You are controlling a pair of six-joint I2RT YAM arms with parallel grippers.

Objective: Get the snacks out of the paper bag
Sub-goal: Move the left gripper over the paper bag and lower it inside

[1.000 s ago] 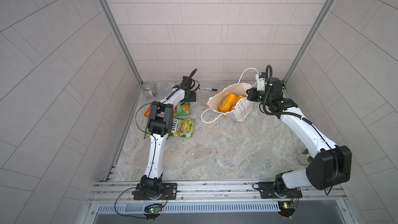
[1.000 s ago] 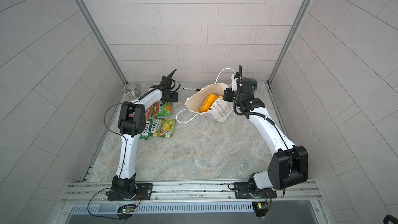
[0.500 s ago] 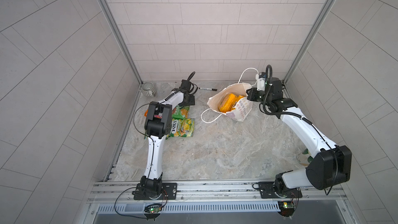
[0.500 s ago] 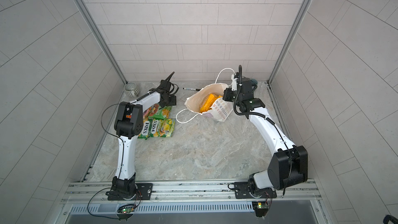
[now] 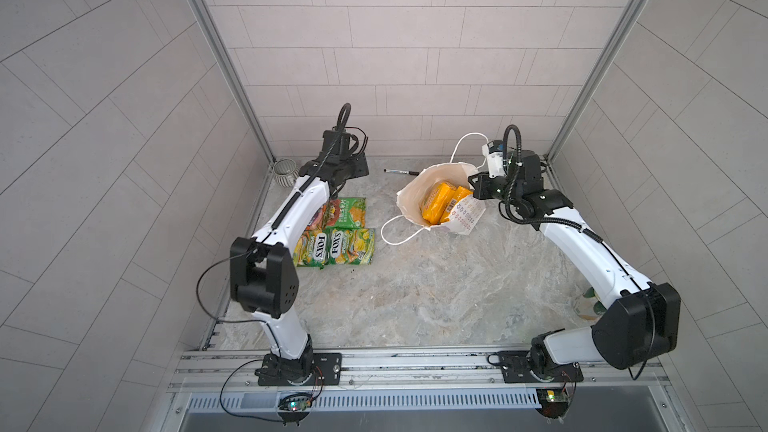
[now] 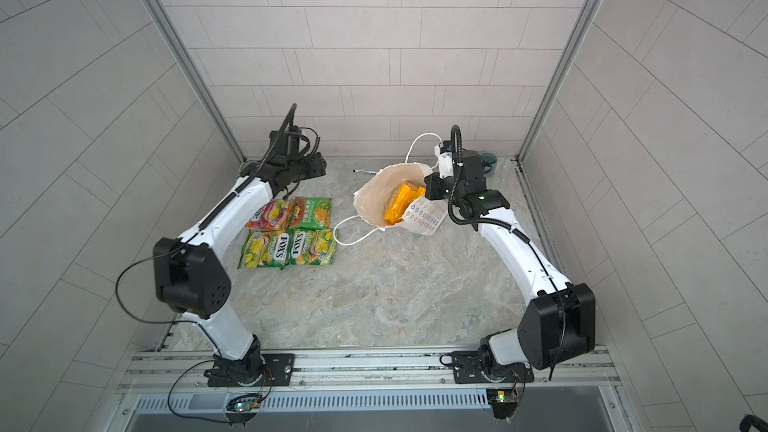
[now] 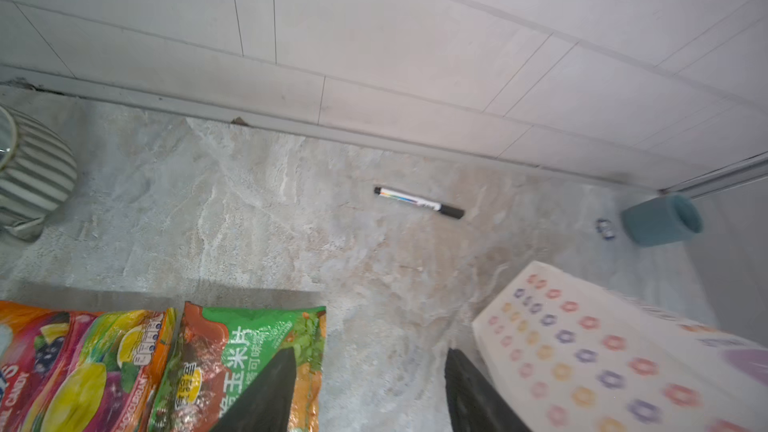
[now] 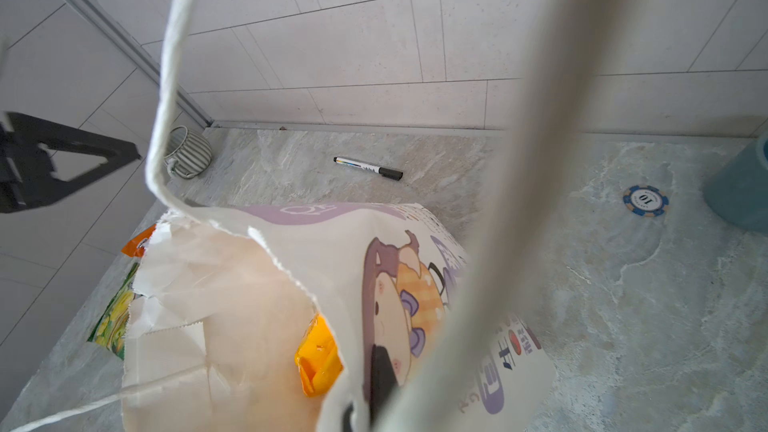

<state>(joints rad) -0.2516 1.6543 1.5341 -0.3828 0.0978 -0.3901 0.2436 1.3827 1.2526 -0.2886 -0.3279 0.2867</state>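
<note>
I read the left fingers (image 7: 266, 392) as released, with only bare bench (image 7: 374, 305) between them. The right fingers (image 8: 380, 380) were clenched on the rim of the paper bag (image 5: 465, 218). The bag sat tilted at 1 o'clock from bench centre, mouth open, with two yellow-orange packets (image 5: 440, 201) inside. Four packets (image 5: 349, 247) lay flat at 10 o'clock, outside the bag.

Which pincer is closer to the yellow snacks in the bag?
Right. The right pincer grips the paper bag beside the yellow snacks; the left pincer hangs open near the green packets.
</note>
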